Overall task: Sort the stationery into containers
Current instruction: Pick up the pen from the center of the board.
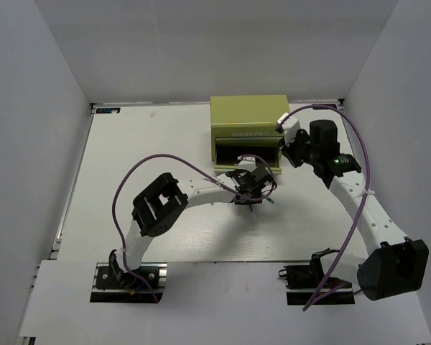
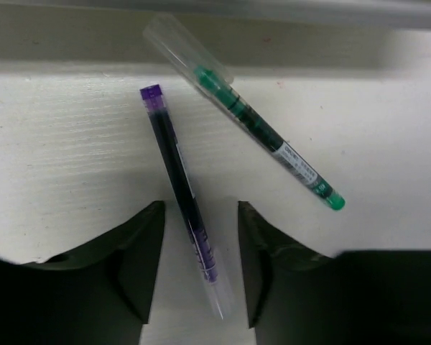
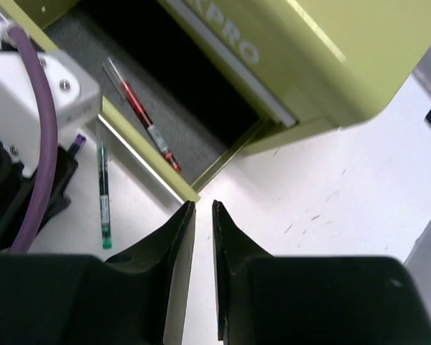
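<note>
The dark purple pen (image 2: 179, 187) lies on the white table, its lower half between the fingers of my left gripper (image 2: 200, 208), which is open with a gap on each side of the pen. The green-tipped pen (image 2: 266, 129) lies slanted just to its right and also shows as the green-tipped pen (image 3: 103, 194). The olive-green chest (image 1: 248, 115) has its lower drawer (image 3: 140, 154) pulled out, with the red pen (image 3: 144, 118) inside. My right gripper (image 3: 202, 205) hovers at the drawer's front corner, its jaws a narrow slit apart with nothing between them.
White walls enclose the table on three sides. The left arm (image 1: 194, 188) reaches across the middle toward the chest's front. The right arm (image 1: 366, 208) curves along the right side. Purple cables loop over both arms.
</note>
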